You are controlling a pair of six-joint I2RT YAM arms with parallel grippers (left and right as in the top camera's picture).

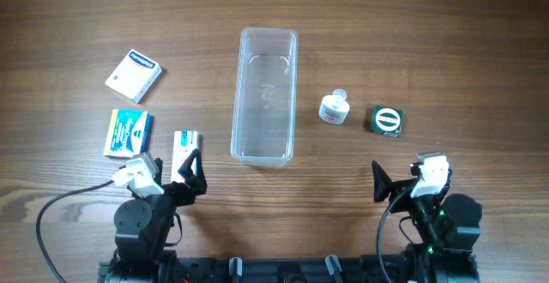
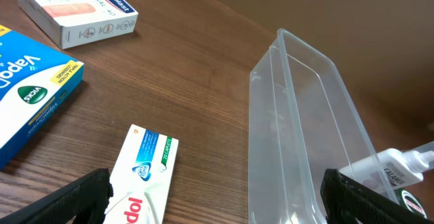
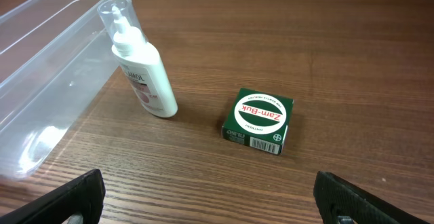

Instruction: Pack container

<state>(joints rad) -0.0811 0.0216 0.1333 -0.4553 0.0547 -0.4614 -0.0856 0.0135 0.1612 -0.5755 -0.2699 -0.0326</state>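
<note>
The clear plastic container (image 1: 264,94) stands empty at the table's middle; it also shows in the left wrist view (image 2: 298,136) and the right wrist view (image 3: 47,68). A white toothpaste box (image 1: 184,153) (image 2: 144,176) lies left of it, with a blue Vicks box (image 1: 128,133) (image 2: 30,95) and a white plaster box (image 1: 134,74) (image 2: 78,7) further left. A white bottle (image 1: 334,107) (image 3: 142,68) and a green Zam-Buk box (image 1: 388,120) (image 3: 259,121) sit to its right. My left gripper (image 1: 190,180) (image 2: 217,214) is open and empty by the toothpaste box. My right gripper (image 1: 390,184) (image 3: 210,214) is open and empty.
A black cable runs from the left gripper's wrist camera to the front edge. The wooden table (image 1: 412,34) bears only these items.
</note>
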